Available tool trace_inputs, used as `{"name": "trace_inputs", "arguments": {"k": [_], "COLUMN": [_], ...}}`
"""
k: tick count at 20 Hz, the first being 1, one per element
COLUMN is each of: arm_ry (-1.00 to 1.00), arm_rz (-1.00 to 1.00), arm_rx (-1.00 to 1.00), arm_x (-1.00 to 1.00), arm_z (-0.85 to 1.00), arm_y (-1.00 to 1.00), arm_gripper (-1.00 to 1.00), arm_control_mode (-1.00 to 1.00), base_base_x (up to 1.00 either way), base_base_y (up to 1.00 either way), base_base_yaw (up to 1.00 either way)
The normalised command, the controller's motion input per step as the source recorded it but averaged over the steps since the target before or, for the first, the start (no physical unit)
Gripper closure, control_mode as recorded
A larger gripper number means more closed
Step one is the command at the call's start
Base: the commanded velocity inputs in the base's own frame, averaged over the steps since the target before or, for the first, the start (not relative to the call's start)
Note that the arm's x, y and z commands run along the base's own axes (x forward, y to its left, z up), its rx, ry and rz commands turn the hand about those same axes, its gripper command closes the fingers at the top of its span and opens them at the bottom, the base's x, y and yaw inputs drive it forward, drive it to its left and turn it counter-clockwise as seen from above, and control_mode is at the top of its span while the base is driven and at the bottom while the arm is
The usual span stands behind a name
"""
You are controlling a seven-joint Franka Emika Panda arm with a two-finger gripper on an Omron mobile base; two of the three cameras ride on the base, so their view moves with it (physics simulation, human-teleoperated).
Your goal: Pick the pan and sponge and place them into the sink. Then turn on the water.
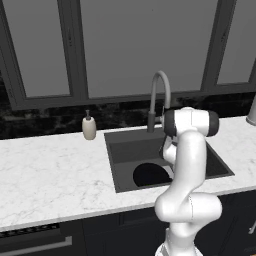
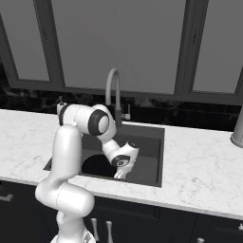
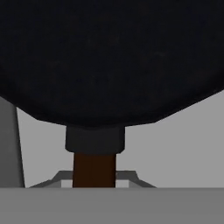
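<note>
Pan [image 1: 151, 174], round and black, lies inside the dark grey sink [image 1: 125, 145] set in a white marble counter [image 1: 50, 175], its brown handle [image 3: 94, 169] running toward the hand camera. The white arm bends down into the basin, its gripper [image 2: 120, 173] low at the pan's handle end; whether its fingers are closed on the handle cannot be told. A grey gooseneck faucet [image 1: 159, 95] arches behind, and a beige soap dispenser [image 1: 89, 126] stands on the counter just left of the basin.
</note>
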Motion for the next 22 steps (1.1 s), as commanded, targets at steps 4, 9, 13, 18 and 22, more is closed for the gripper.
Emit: {"name": "trace_inputs", "arguments": {"k": [4,9,13,18,22], "arm_ry": [0.00,0.00,0.01,0.00,0.07], "arm_rz": [0.00,0.00,-0.02,-0.02,-0.04], "arm_rx": [0.00,0.00,0.01,0.08,0.03], "arm_x": [0.00,0.00,0.00,0.00,0.14], "arm_z": [-0.03,0.29,0.66,0.87,1.00], "arm_y": [0.00,0.00,-0.04,-0.07,-0.03], "arm_gripper": [-1.00,-1.00,-1.00,-1.00,-1.00], "arm_control_mode": [-1.00,-1.00,-1.00,-1.00,-1.00], "base_base_x": [0.00,0.00,0.00,0.00,0.00], "base_base_y": [0.00,0.00,0.00,0.00,0.00], "base_base_yaw": [0.00,0.00,0.00,0.00,0.00]}}
